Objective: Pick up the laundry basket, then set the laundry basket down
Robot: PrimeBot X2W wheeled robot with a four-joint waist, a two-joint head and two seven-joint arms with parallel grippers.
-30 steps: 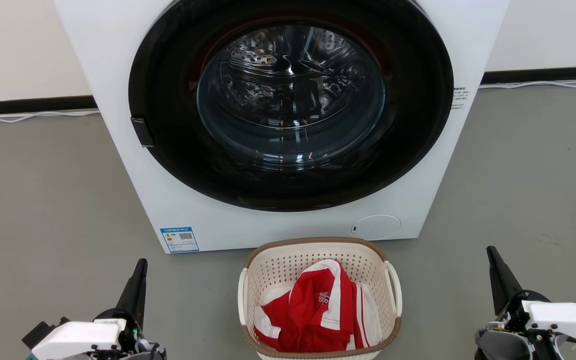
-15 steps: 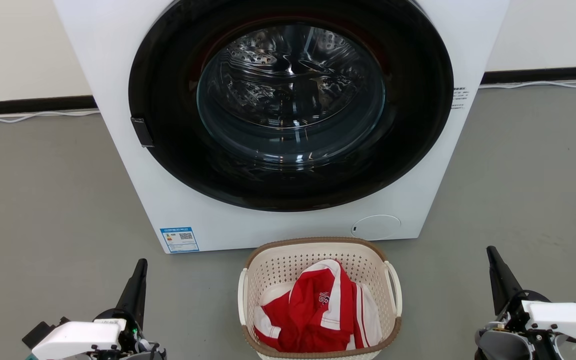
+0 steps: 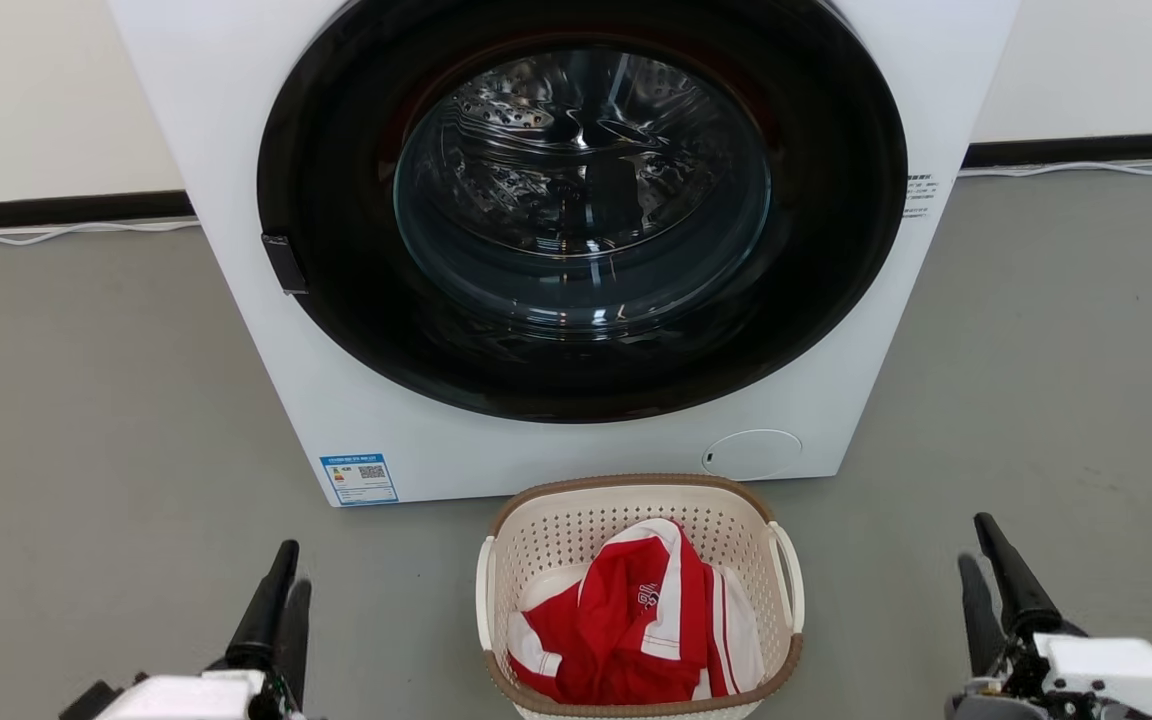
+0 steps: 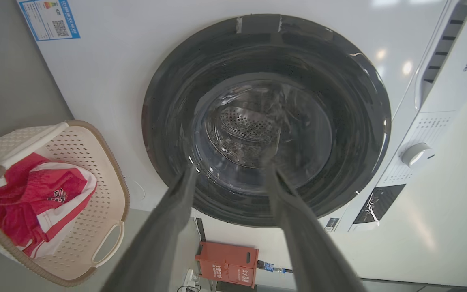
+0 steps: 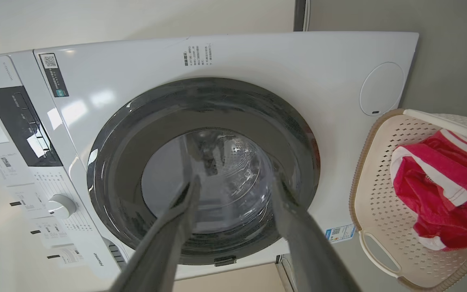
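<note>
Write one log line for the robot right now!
left pincer: open, empty | right pincer: open, empty | laundry basket: on floor, untouched, red clothes inside

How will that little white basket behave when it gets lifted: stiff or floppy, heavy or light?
The laundry basket looks like moulded, perforated plastic, so probably stiff and light. It holds a red-and-white garment, which should add little weight. Lifted by one loop handle alone, it would likely tilt.
</note>
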